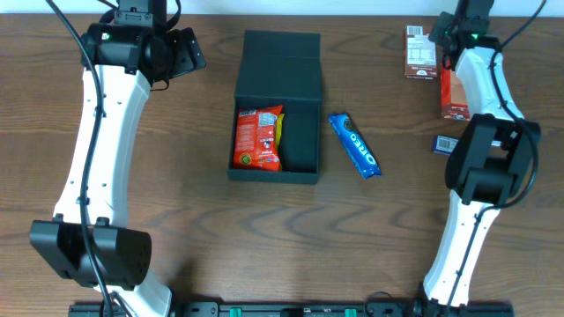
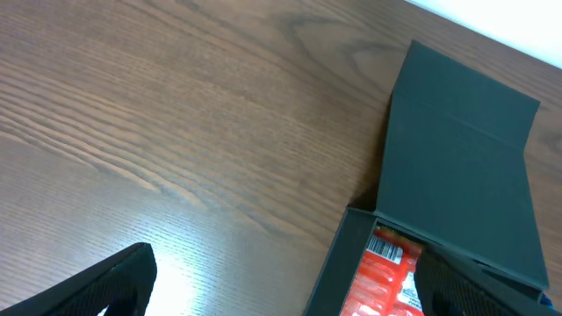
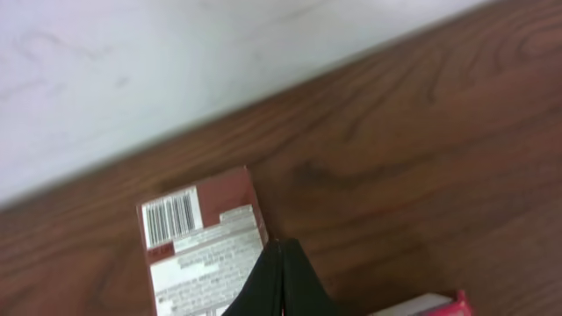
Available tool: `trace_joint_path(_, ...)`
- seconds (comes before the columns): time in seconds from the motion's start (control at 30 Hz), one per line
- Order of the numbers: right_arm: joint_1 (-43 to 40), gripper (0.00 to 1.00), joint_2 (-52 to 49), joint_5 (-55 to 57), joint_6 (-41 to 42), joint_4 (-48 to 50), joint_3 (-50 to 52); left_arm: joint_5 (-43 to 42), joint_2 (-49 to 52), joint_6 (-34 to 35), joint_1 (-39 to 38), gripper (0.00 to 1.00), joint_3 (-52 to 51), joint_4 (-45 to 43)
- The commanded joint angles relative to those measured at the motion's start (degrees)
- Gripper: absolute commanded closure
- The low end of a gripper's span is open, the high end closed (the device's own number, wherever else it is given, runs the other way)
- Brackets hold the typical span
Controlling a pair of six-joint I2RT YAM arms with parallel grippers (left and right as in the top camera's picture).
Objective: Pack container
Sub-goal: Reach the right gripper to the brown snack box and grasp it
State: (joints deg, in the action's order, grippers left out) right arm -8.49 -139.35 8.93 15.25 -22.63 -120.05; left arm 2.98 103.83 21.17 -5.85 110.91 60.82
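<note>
**Pack container: one snack in, both arms empty-handed at the back of the worktop**

The black container [image 1: 301, 136] lies open mid-worktop [image 1: 220, 229], lid flap laid flat behind it. It sits just beside the left jaws, on their inner side, and well apart from the right jaws. A red snack packet [image 1: 258, 138] fills its left half; the right half is bare. A blue biscuit pack [image 1: 354, 145] lies outside, just beside the container's right wall, between the two sets of jaws.

Step in hand, prob.: fetching the next item. Left jaws are spread wide, holding nothing. Right jaws are pressed together, empty, tip over the corner of a red carton [image 3: 204, 250] near the back edge; can't tell if touching.

Next move likely needs the right jaws to part before gripping anything.

Pose: left arm [image 1: 110, 114] reaches from front to back-left, wrist angled twd. the container. Right arm [image 1: 480, 97] reaches to back-right, wrist angled forward and down.
</note>
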Motion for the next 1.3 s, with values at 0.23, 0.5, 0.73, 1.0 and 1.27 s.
trace_joint_path(0.23,0.7,0.99,-3.28,-2.16,-0.76,-3.98,-0.94,0.59,0.44,0.24,-0.09,0.05,-0.28,0.04)
trace_joint_path(0.5,0.98,0.99,-4.68,-5.14,-0.76,-5.31,-0.92,0.59,0.44,0.24,-0.09,0.05,-0.28,0.04)
trace_joint_path(0.73,2.05,0.99,-5.84,-6.43,-1.62,-6.38,-0.92,0.59,0.44,0.24,-0.09,0.05,-0.28,0.04)
trace_joint_path(1.0,2.38,0.99,-5.9,-8.9,-1.62,-12.33,-0.98,0.61,0.44,0.22,-0.09,0.05,-0.28,0.04)
trace_joint_path(1.27,4.17,0.99,-4.55,-9.2,-2.69,-19.41,-1.05,0.61,0.44,0.2,-0.09,0.05,-0.28,0.02)
